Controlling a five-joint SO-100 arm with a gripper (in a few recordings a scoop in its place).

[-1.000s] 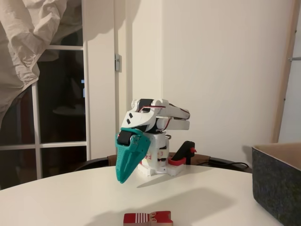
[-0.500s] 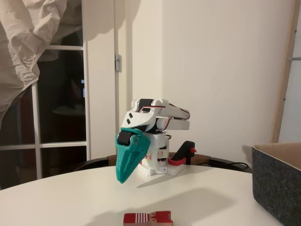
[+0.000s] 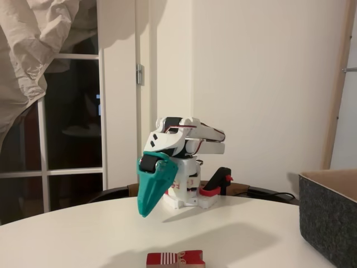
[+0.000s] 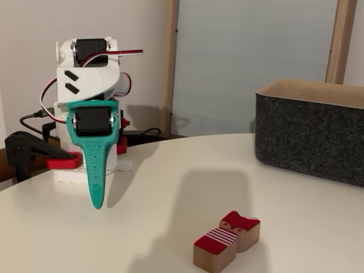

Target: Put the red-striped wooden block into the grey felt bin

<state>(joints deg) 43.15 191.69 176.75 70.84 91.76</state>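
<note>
The red-striped wooden block (image 3: 175, 259) (image 4: 227, 244) lies on the white round table, near the front edge in both fixed views. It shows red faces, a patch of thin white stripes and pale wood sides. The grey felt bin (image 3: 329, 215) (image 4: 311, 136) stands at the right, its tan lining visible along the rim. My arm is folded over its base at the back of the table. The teal gripper (image 3: 145, 211) (image 4: 98, 203) points forward and slightly down with its tip some way above the tabletop, jaws shut with nothing between them, well away from the block.
A black and red clamp (image 3: 218, 184) (image 4: 34, 154) holds the robot base to the table. Cables run behind the base. A window, a door frame and a hanging cloth lie beyond the table.
</note>
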